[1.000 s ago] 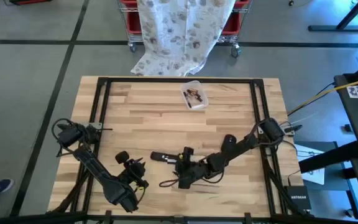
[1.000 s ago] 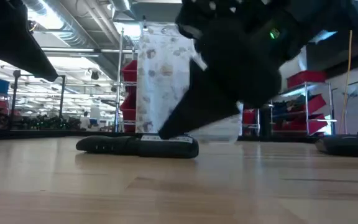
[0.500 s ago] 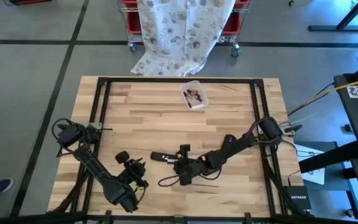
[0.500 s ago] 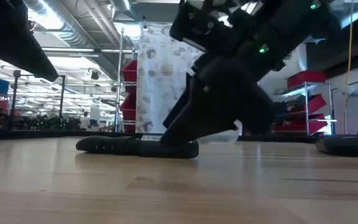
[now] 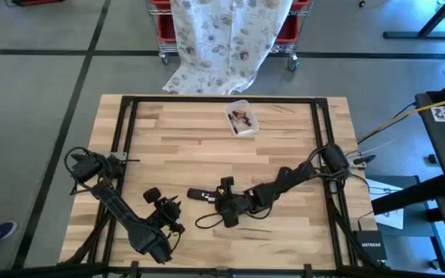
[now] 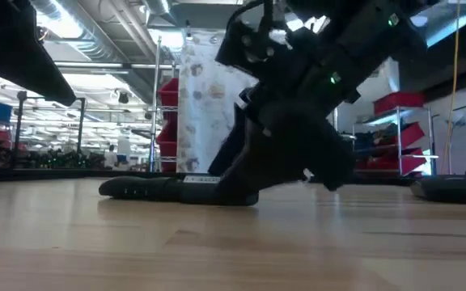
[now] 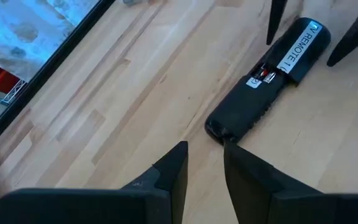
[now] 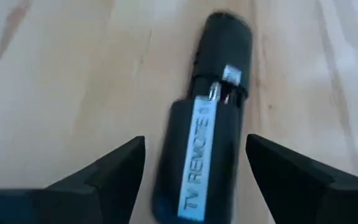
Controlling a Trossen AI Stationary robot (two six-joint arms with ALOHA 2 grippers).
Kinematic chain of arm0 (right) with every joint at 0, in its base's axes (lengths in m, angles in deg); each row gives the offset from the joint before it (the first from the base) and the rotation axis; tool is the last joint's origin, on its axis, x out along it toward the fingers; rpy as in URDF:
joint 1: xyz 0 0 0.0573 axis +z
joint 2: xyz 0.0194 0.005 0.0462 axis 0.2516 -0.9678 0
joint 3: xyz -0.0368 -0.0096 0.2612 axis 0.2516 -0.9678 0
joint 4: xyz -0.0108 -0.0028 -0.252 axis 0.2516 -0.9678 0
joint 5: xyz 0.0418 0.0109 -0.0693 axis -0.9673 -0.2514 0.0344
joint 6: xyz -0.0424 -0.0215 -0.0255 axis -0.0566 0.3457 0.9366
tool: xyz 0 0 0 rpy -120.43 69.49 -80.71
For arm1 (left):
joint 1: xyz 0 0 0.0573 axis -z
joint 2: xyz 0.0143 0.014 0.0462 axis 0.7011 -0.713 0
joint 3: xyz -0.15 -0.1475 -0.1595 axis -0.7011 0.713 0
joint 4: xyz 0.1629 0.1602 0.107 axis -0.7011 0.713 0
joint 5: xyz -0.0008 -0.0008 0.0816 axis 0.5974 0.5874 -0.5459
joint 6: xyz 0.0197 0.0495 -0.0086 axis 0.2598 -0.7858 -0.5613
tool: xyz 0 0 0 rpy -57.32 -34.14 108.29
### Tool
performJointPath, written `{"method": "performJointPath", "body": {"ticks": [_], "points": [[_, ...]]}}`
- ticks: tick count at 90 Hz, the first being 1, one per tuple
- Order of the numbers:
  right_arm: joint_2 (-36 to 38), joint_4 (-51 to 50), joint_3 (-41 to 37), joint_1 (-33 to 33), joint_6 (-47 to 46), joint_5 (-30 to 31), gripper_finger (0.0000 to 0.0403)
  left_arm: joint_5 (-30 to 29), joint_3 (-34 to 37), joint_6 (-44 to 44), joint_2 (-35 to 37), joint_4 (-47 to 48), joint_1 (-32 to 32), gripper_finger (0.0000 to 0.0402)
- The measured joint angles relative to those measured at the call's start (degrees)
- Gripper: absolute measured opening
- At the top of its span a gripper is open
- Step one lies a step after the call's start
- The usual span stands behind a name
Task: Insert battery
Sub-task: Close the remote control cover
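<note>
The right wrist view shows what the overhead view cannot: the remote (image 8: 207,124) lies back-up on the desk (image 8: 61,81), its white label reading along its length, with an open battery slot (image 8: 224,92) near its middle. The right gripper (image 8: 194,171) is spread wide, one finger on each side of the remote's labelled end, not touching it. From above, the remote (image 5: 205,195) is only a small dark bar near the middle of the desk (image 5: 191,139), half merged with the right gripper (image 5: 224,202) reaching in from the right.

The left wrist view catches the remote (image 7: 266,78) whole, with the right gripper's finger tips beside its labelled end. The left gripper (image 7: 205,163) hangs near the desk's near-left edge, fingers narrowly parted, holding nothing.

In the low view the right arm covers the remote's (image 6: 156,188) right end.

A clear tub (image 5: 241,117) at the far side holds small dark items, too small to identify.
</note>
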Motion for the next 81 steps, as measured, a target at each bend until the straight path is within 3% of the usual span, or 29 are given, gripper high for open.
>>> {"method": "performJointPath", "body": {"ticks": [51, 81], "points": [[-1.2, -0.18, 0.02, -0.02, -5.59, 10.05, 0.0268, 0.13, 0.0, 0.0, -0.02, -0.02, 0.0, 0.0084], [0.1, -0.39, -0.07, -0.22, -5.59, 10.2, 0.0268, 0.17, 0.0, 0.2, -0.02, -0.03, 0.0, 0.0084]]}}
